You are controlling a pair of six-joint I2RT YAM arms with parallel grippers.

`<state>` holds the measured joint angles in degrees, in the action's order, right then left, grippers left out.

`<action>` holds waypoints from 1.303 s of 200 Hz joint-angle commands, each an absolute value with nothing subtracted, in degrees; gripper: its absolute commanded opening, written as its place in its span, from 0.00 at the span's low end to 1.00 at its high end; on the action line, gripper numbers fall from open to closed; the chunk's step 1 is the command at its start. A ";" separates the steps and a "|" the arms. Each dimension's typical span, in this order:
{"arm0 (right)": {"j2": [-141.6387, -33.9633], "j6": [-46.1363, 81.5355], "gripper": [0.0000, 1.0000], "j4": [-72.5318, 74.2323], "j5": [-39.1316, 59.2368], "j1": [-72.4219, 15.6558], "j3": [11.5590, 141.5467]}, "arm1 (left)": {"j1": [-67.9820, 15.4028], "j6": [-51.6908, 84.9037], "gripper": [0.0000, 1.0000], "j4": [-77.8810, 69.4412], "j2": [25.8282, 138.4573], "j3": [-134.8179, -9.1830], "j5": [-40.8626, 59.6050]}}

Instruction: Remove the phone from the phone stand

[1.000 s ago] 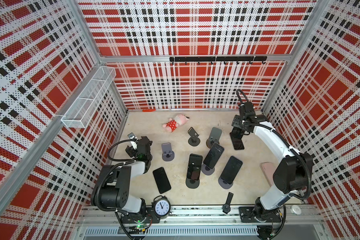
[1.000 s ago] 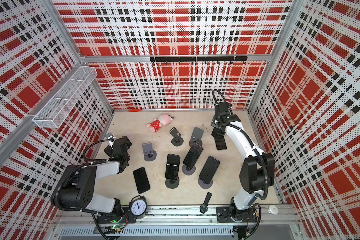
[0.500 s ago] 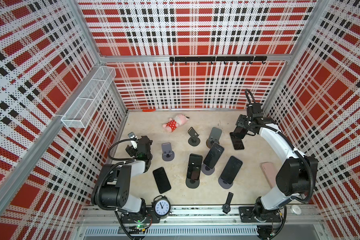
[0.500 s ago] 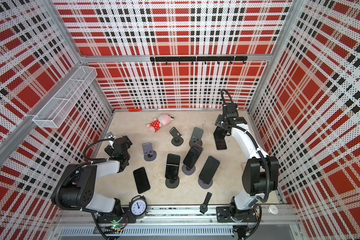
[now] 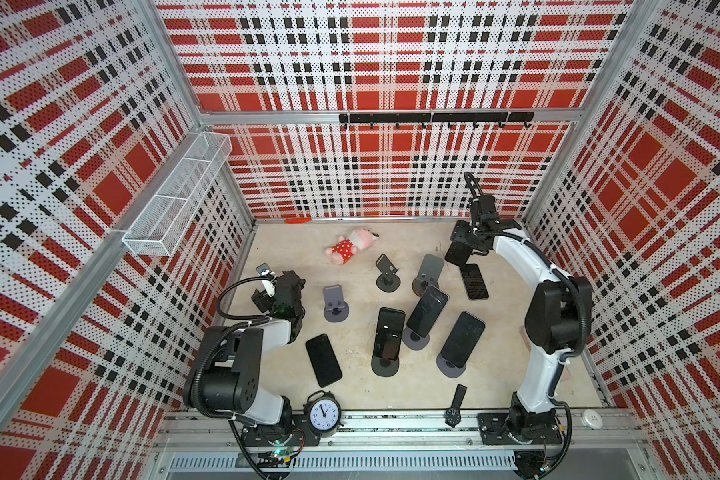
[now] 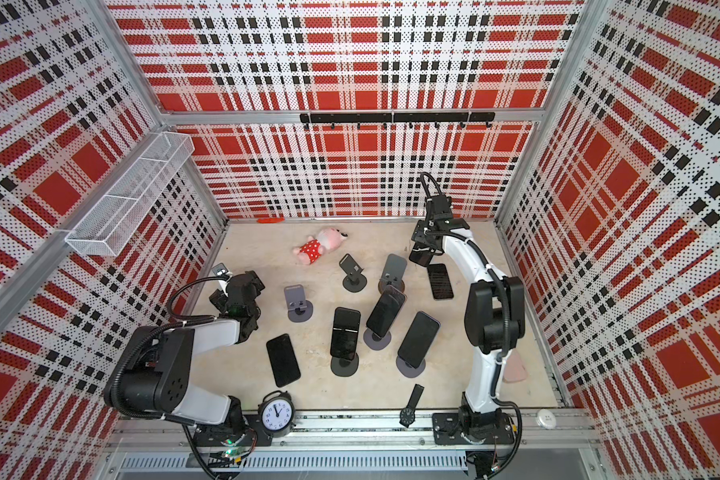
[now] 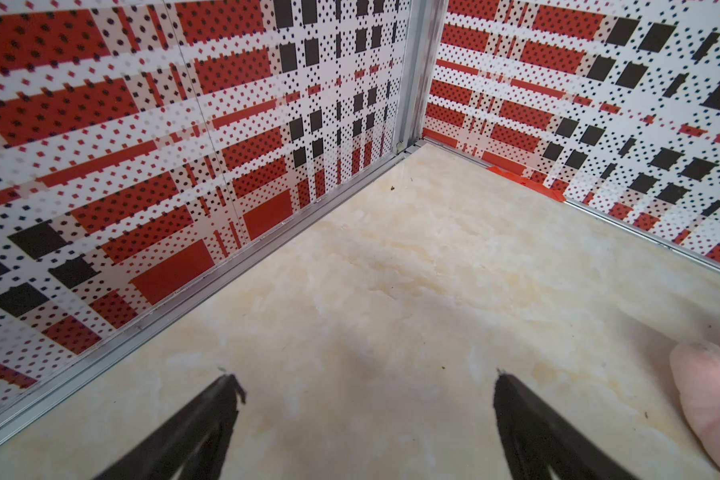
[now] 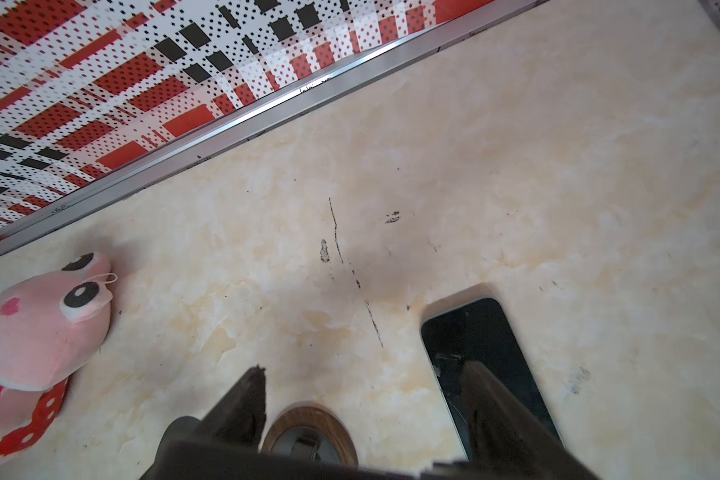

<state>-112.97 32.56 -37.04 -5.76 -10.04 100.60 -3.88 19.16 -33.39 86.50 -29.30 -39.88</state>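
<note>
In both top views my right gripper (image 5: 460, 245) hangs at the back right, shut across a dark phone (image 5: 454, 253) (image 6: 420, 257) held above the table. Under it stands an empty grey phone stand with a wooden base (image 5: 430, 268) (image 8: 308, 432). The held phone shows as a dark bar (image 8: 350, 467) across my right gripper (image 8: 364, 368). Three more phones (image 5: 389, 334) (image 5: 428, 309) (image 5: 463, 338) lean on stands mid-table. My left gripper (image 7: 366, 376) (image 5: 285, 286) is open over bare table by the left wall.
Two phones lie flat (image 5: 473, 281) (image 5: 324, 365). Two more empty stands (image 5: 335, 303) (image 5: 387, 270) are behind the loaded ones. A pink plush (image 5: 350, 247), an alarm clock (image 5: 323, 415) and a wristwatch (image 5: 456, 405) are also on the table. A wire basket (image 5: 175, 199) hangs on the left wall.
My right arm swung a little to the right and then back left, still shut on the phone. The left arm has not moved.
</note>
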 commanded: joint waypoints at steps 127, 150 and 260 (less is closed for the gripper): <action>-129.14 32.16 0.70 -44.48 -3.19 -11.78 115.73 | -2.73 20.82 0.98 -32.52 86.08 -29.81 -40.99; -131.14 29.90 0.70 -46.24 -2.68 -11.78 117.21 | -2.74 20.90 0.98 -32.52 85.94 -29.71 -40.99; -139.13 29.88 0.69 -49.79 -0.73 -10.65 122.43 | -2.55 20.90 0.98 -32.02 86.22 -30.11 -41.32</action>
